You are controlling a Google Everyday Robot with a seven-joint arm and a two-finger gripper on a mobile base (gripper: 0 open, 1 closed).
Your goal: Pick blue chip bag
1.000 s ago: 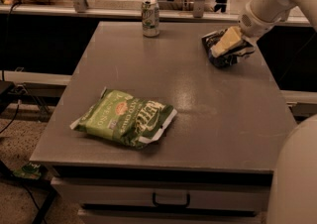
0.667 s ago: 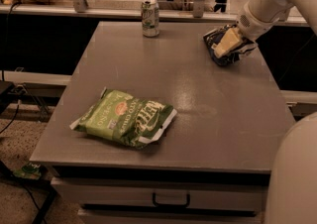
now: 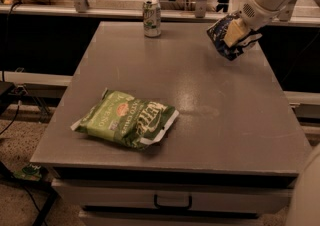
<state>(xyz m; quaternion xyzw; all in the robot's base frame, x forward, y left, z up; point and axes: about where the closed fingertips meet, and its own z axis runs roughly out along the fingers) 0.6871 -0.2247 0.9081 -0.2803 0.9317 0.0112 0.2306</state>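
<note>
The blue chip bag (image 3: 221, 36) is a small crumpled navy foil bag with white patches, at the far right of the grey table (image 3: 215, 120). My gripper (image 3: 234, 32) is shut on it, a cream finger (image 3: 233, 30) pressed across its front, and holds it lifted a little above the tabletop. The white arm comes in from the upper right. The part of the bag behind the finger is hidden.
A larger flat green chip bag (image 3: 127, 118) lies at the front left of the table. A soda can (image 3: 152, 17) stands upright at the far edge. A rail with metal posts runs behind the table. A drawer handle (image 3: 172, 203) shows below the front edge.
My gripper has risen with the blue chip bag in it, lifting it off the table and tilting it slightly. The green bag and can have not moved.
</note>
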